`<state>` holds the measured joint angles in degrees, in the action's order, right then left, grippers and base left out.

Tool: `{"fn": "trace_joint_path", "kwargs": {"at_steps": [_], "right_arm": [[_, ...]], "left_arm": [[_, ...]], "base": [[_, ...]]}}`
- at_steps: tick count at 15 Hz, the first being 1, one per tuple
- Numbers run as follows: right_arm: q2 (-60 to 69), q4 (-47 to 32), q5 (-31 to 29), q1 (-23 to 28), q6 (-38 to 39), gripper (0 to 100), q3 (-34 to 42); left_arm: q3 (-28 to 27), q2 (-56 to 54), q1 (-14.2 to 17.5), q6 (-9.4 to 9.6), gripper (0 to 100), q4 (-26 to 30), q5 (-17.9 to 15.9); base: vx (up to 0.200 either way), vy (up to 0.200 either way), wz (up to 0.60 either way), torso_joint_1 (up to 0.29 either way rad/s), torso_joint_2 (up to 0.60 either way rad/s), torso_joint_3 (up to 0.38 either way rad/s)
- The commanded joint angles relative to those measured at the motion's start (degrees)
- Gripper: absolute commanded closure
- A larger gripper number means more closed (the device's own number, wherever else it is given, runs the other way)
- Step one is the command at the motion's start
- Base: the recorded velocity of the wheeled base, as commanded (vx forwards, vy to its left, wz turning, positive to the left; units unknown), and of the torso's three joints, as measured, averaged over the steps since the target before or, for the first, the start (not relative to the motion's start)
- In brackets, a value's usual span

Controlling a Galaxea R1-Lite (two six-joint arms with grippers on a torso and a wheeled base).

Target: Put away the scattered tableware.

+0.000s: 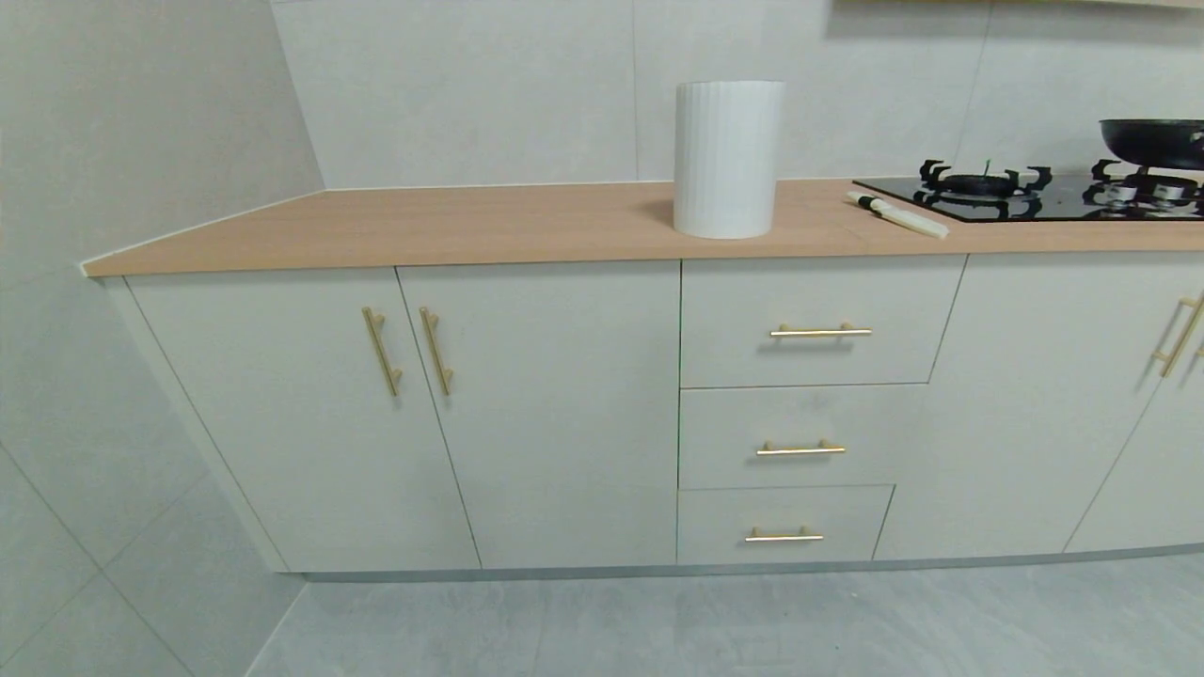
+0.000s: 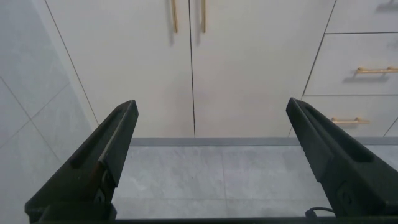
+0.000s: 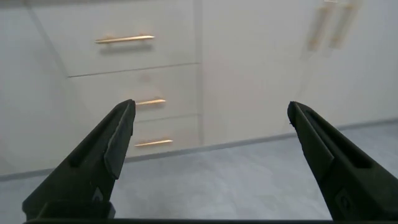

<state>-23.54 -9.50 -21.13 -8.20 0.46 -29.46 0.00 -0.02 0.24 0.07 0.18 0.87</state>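
Note:
A white ribbed cylindrical holder (image 1: 727,158) stands upright on the wooden countertop (image 1: 451,226). To its right a white-handled utensil (image 1: 896,214) lies flat on the counter beside the stove. My left gripper (image 2: 211,109) hangs low in front of the cabinet doors, open, with nothing between its fingers. My right gripper (image 3: 211,109) is open too and holds nothing; it faces the stack of drawers above the floor.
A black gas stove (image 1: 1044,193) with a dark pan (image 1: 1155,141) sits at the counter's right end. Below are two cabinet doors with gold handles (image 1: 409,350) and three drawers (image 1: 809,414). Grey tiled floor (image 1: 658,625) lies in front; a wall closes the left side.

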Motion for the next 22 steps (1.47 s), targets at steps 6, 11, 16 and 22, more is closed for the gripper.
{"fn": "trace_joint_path", "kwargs": {"at_steps": [6, 11, 16, 22], "right_arm": [[23.54, -5.53, 3.46, 7.94, -7.23, 0, 5.03], [23.54, 3.61, 13.30, 7.94, -3.89, 0, 19.09], [23.54, 13.28, 22.36, 7.94, -3.98, 0, 29.46], [23.54, 9.50, 23.24, 7.94, -3.10, 0, 29.46]], "left_arm": [[0.00, 0.02, 0.02, 0.01, 0, -0.01, 0.01], [0.00, 0.02, 0.02, 0.01, 0, -0.01, 0.01], [0.00, 0.02, 0.02, 0.01, 0, -0.01, 0.01], [0.00, 0.02, 0.02, 0.01, 0, -0.01, 0.01]], "base": [[0.000, 0.000, 0.00, 0.000, 0.00, 0.000], [0.000, 0.000, 0.00, 0.000, 0.00, 0.000], [0.000, 0.000, 0.00, 0.000, 0.00, 0.000], [0.000, 0.000, 0.00, 0.000, 0.00, 0.000]]}}
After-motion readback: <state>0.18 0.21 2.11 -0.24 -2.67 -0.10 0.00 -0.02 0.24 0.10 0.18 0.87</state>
